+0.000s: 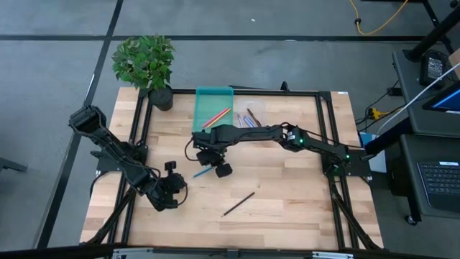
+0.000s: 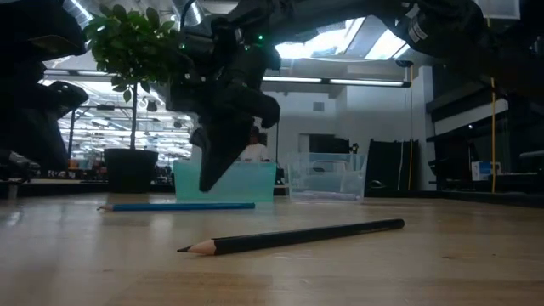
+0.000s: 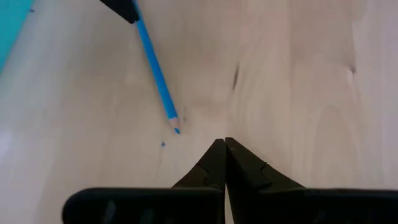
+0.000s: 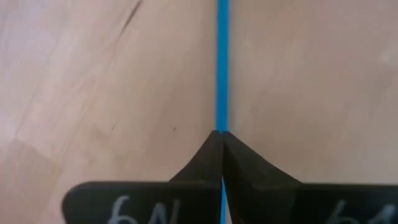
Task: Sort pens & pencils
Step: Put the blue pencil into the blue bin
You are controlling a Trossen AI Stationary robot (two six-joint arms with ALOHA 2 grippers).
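Observation:
A blue pencil [image 1: 202,173] lies flat on the wooden table near its middle; it also shows in the low view [image 2: 178,206] and both wrist views [image 3: 155,74] [image 4: 222,62]. My right gripper [image 1: 215,167] [image 2: 205,184] [image 4: 222,133] is shut and hovers just above the pencil, pointing down, with its fingers lined up along it. A black pencil [image 1: 238,203] [image 2: 297,236] lies flat nearer the near edge. My left gripper [image 1: 180,188] [image 3: 224,142] is shut, low over the table to the left, aimed at the blue pencil's tip. Pink and orange sticks lie in the teal tray [image 1: 205,97].
The teal tray [image 2: 246,183] and a clear tray [image 1: 257,108] [image 2: 327,178], which holds a few sticks, stand side by side at the far edge. A potted plant [image 1: 147,68] stands at the far left corner. Bare wood lies around the black pencil.

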